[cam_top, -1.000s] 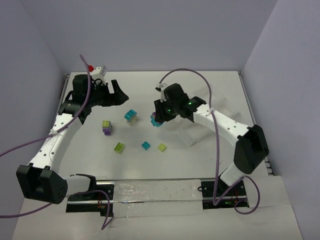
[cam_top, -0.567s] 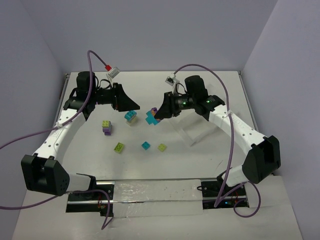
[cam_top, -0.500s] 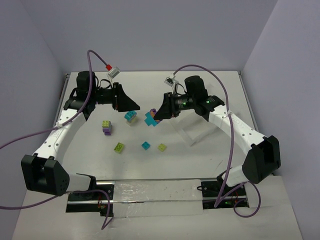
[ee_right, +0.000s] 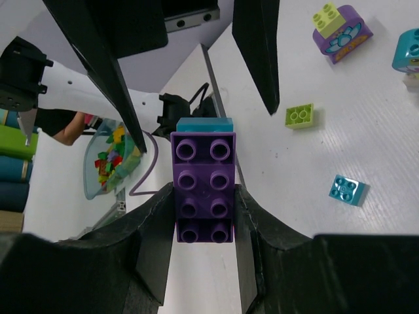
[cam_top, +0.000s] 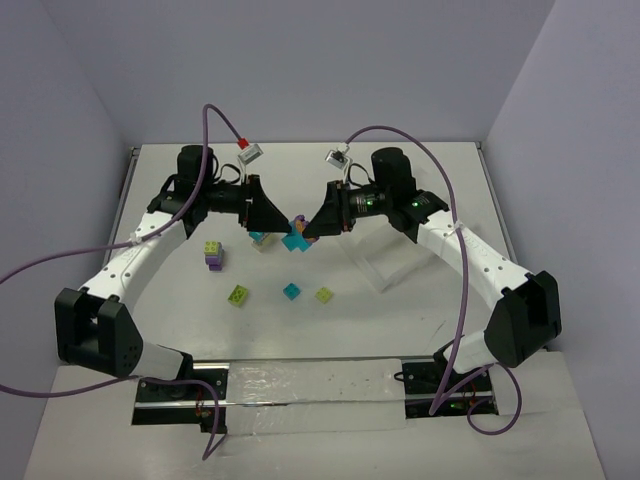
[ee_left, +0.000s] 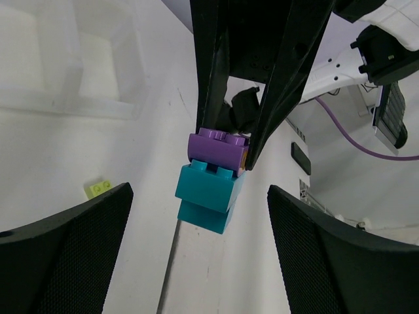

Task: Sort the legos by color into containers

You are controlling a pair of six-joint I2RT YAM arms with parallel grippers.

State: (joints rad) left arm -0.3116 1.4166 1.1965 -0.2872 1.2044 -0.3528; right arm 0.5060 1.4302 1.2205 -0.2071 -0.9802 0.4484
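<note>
Purple on cyan is the pair I have to split, so I would bring the left gripper (ee_left: pixel 198 196) onto the cyan brick (ee_left: pixel 208 193) alone, pads flat on its two side faces and clear of the purple brick (ee_left: pixel 216 149); then I would clench and peel the two apart with a slight tilt rather than a straight tug, since I judge the studs let go more easily that way and a hard pull could flick a brick off the table (cam_top: pixel 400 330); the left gripper is released and spread wide, its mesh pads (ee_left: pixel 65 248) standing either side of the pair and touching nothing; the right gripper (ee_right: pixel 203 196) is clenched on the purple brick along its long sides, with the cyan one projecting beyond the fingertips, free for the other arm; from above, the pair sits between the two arms near the middle, held off the table as far as I can judge; around it lie two loose lime bricks (ee_right: pixel 300 116), a single cyan piece (ee_right: pixel 346 189) and a purple-and-lime pair (ee_right: pixel 337 29), all unsorted on the table; the clear tray (ee_left: pixel 72 98) lies toward the right arm's side.
</note>
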